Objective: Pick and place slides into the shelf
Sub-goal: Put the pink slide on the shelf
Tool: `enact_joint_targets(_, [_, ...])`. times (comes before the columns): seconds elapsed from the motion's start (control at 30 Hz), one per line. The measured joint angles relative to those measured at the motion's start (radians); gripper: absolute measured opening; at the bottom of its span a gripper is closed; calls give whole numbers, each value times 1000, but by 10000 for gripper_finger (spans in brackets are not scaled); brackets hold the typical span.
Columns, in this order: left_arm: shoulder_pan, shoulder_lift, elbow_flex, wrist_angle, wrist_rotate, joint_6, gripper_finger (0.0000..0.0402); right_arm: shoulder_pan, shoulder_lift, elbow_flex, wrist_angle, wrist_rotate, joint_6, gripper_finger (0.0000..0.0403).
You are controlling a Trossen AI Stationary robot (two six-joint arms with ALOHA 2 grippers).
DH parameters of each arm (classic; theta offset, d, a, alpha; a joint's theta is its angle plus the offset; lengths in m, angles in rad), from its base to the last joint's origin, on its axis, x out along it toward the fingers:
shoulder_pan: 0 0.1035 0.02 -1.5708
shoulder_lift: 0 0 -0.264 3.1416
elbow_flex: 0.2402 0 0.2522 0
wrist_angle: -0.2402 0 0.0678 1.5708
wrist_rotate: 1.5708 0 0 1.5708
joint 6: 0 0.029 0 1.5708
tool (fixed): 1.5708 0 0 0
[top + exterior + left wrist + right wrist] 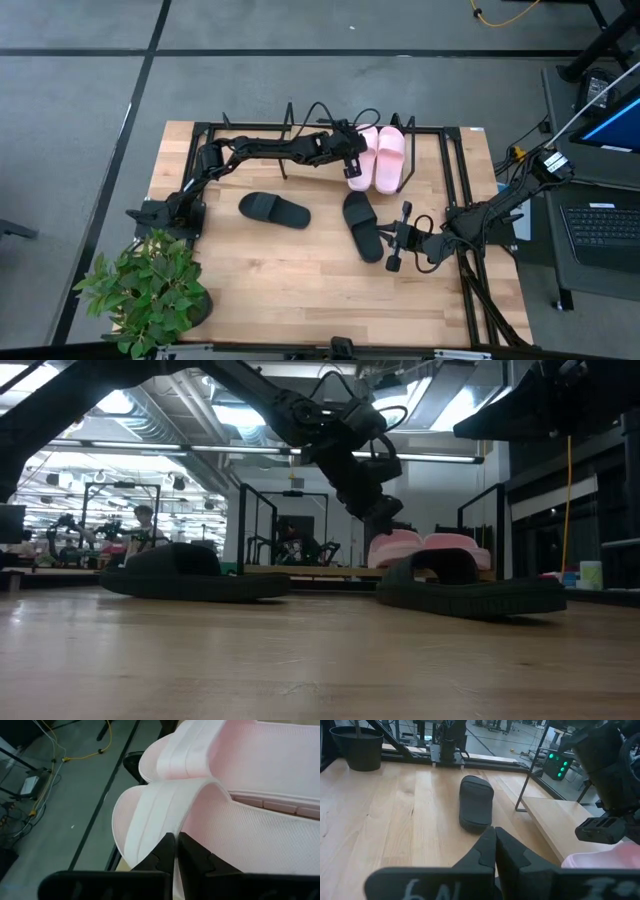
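Observation:
Two pale pink slides (388, 158) lie side by side on the shelf (305, 168) at the table's far side. My left gripper (176, 851) is over the left pink slide (360, 162) and is shut on it. Two black slides lie sole-down on the tabletop, one at the middle left (275, 210) and one at the middle right (363, 225). My right gripper (495, 845) is shut and empty, just right of the right black slide, and faces the left black slide (476, 802). My left gripper pinches the edge of the left pink slide's wide strap (172, 827) between its two fingers, one finger (159, 856) on the strap's outer face and the other on the footbed side. The fingers come slanting down from the table's left. The slide is not lifted off the shelf.
A potted plant (150, 290) stands at the near left corner. A thin black frame (460, 180) runs along the table's edges. The shelf's board (555, 822) has bare room left of the pink slides. Bare tabletop (290, 290) lies near the front.

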Motion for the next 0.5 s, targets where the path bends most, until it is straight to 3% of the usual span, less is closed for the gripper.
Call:
enact_joint_targets(0.33, [0,0,0,0,1,1,9,0,0,0,0,0,-1,6])
enact_joint_targets(0.5, [1,0,0,-2,55,2,26,0,0,0,0,0,-2,6])
